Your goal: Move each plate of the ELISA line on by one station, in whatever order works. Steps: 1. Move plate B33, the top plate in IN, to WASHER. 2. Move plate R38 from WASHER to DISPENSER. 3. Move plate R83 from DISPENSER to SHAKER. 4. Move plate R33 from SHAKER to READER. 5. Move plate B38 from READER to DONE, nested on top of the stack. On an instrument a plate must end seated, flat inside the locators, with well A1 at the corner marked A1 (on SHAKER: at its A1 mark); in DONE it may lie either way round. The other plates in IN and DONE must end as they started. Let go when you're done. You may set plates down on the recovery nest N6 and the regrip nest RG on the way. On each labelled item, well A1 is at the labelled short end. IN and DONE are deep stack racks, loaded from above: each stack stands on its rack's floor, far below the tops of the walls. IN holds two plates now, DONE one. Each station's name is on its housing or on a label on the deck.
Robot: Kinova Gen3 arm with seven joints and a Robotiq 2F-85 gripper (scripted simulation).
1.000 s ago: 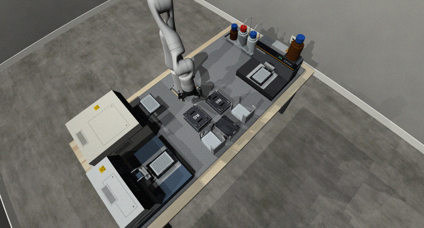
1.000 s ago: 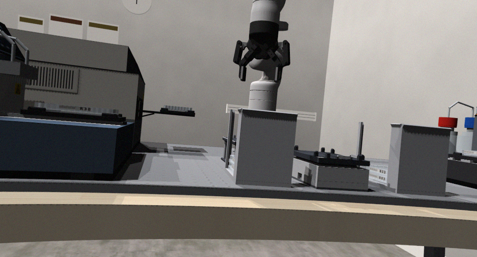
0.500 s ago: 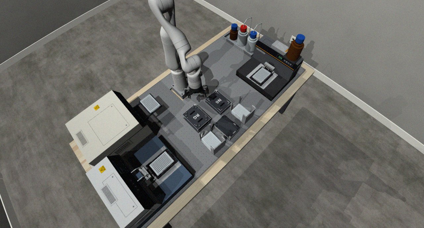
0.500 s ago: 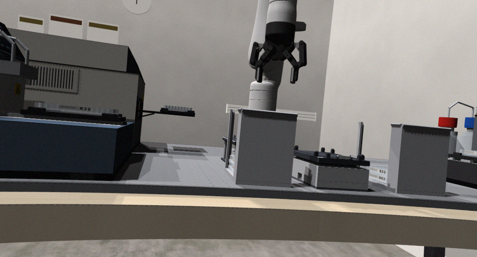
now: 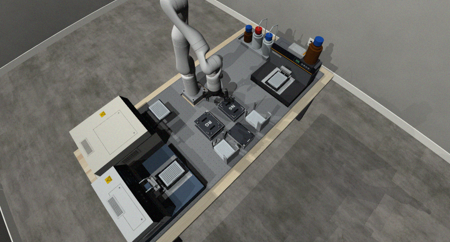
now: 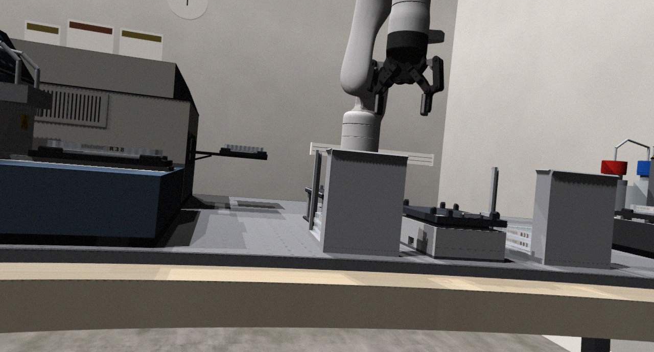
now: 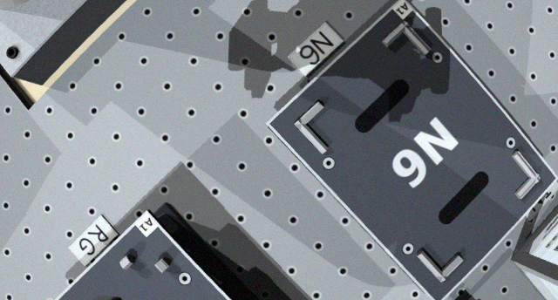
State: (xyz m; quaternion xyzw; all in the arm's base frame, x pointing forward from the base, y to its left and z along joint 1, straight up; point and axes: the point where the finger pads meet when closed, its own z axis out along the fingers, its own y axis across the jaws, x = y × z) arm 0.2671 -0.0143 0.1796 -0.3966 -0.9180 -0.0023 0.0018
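My gripper (image 5: 216, 98) (image 6: 402, 110) is open and empty. It hangs high above the deck by the arm's base, just behind the empty N6 nest (image 5: 231, 108) (image 7: 357, 182). Plate R38 (image 5: 171, 172) (image 6: 104, 147) lies on the blue WASHER. A white plate (image 5: 159, 109) (image 6: 242, 148) lies on the reader's pulled-out tray. Another white plate (image 5: 277, 79) sits on the dispenser at the back right. The dark shaker top (image 5: 240, 134) (image 6: 452, 212) shows no plate. Two grey stack racks (image 5: 225, 149) (image 5: 257, 119) each show a white plate inside. Most labels are too small to read.
The empty RG nest (image 5: 209, 124) (image 7: 139, 282) stands left of N6. Capped bottles (image 5: 257, 36) and a brown bottle (image 5: 314, 50) stand at the far end. The tall rack walls (image 6: 363, 201) (image 6: 574, 217) rise above the perforated deck (image 5: 201, 152).
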